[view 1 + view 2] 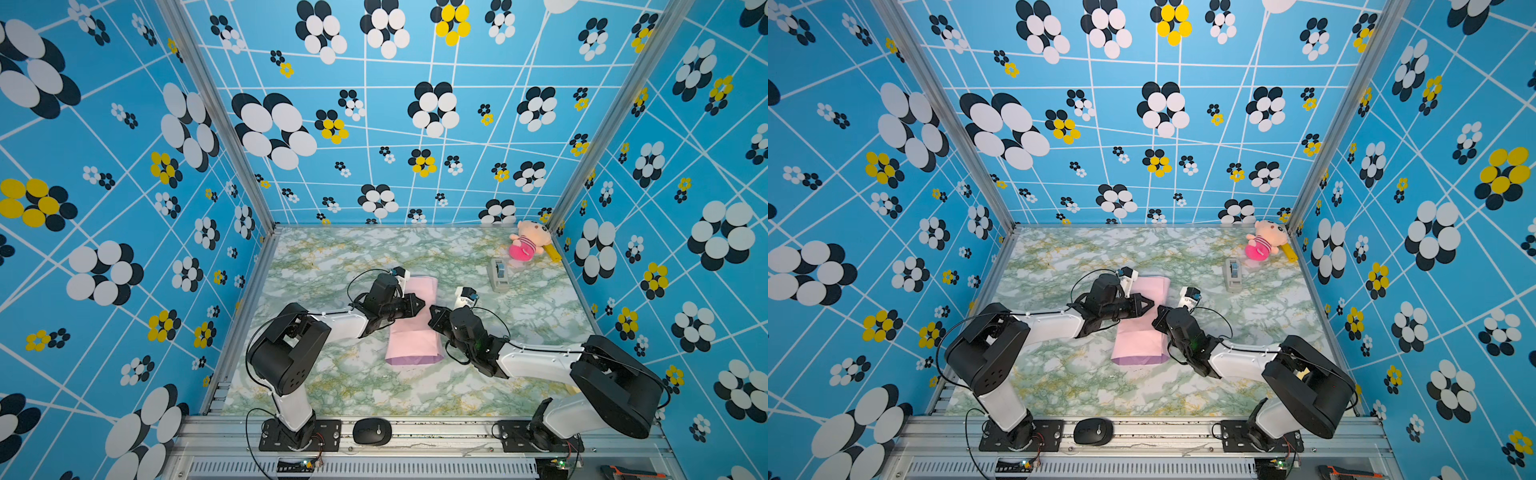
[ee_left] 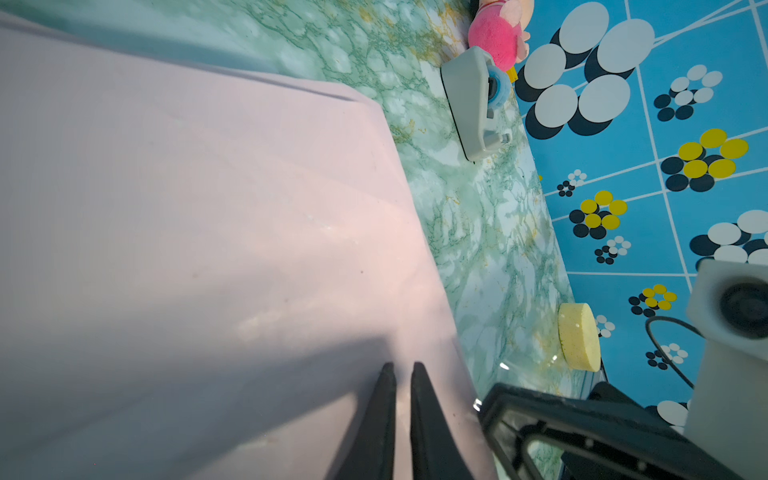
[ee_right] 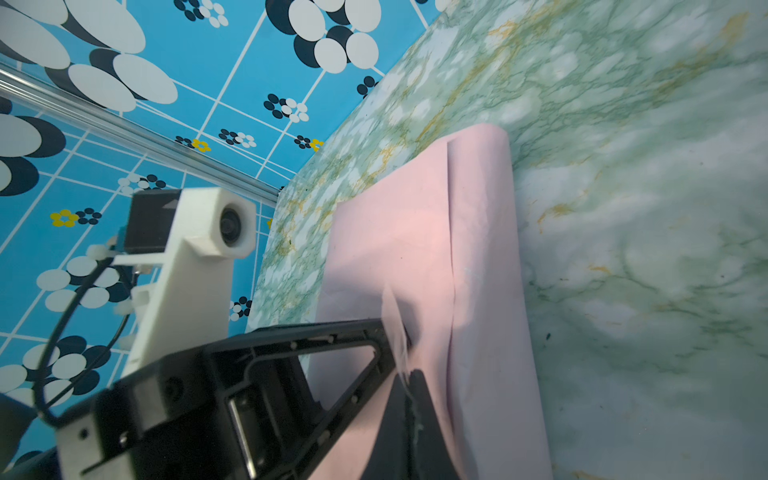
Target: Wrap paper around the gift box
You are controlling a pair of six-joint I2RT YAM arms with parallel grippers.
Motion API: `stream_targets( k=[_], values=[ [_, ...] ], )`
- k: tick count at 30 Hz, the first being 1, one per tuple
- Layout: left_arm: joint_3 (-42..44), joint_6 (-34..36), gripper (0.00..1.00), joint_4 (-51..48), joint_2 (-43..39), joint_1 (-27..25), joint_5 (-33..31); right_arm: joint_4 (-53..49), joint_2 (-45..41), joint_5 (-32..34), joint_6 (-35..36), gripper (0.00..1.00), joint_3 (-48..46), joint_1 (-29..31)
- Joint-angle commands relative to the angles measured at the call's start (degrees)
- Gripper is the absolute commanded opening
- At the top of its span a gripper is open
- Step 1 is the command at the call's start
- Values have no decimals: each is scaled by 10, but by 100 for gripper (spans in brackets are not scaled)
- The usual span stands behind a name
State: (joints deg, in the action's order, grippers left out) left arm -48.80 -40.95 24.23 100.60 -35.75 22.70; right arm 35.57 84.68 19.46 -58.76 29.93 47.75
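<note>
Pink paper [image 1: 411, 336] on marbled table [image 1: 353, 386]

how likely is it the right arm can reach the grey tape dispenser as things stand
Probably yes: the tape dispenser stands on the table beyond the right tool, nothing between them; the plush toy lies behind it.

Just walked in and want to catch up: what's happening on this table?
Two robot arms are wrapping a gift. The pink paper is already folded into a long parcel. No box shows; presumably it is inside. The left gripper, nearly closed, sits over the paper, and the shut right gripper meets it there, seemingly with a clear strip of tape between them. The tape dispenser stands apart.
</note>
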Motion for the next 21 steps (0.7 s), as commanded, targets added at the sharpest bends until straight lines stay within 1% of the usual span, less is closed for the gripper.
stream_targets(
  k=[1,16,21],
  values=[
    [35,3,13,-107,26,9,-40,15,12,26,11,0,-6,8],
    [35,3,13,-105,27,9,-41,-26,11,73,22,0,-19,30],
    [37,3,13,-106,27,9,-40,-23,20,82,17,0,-22,35]
  ],
)
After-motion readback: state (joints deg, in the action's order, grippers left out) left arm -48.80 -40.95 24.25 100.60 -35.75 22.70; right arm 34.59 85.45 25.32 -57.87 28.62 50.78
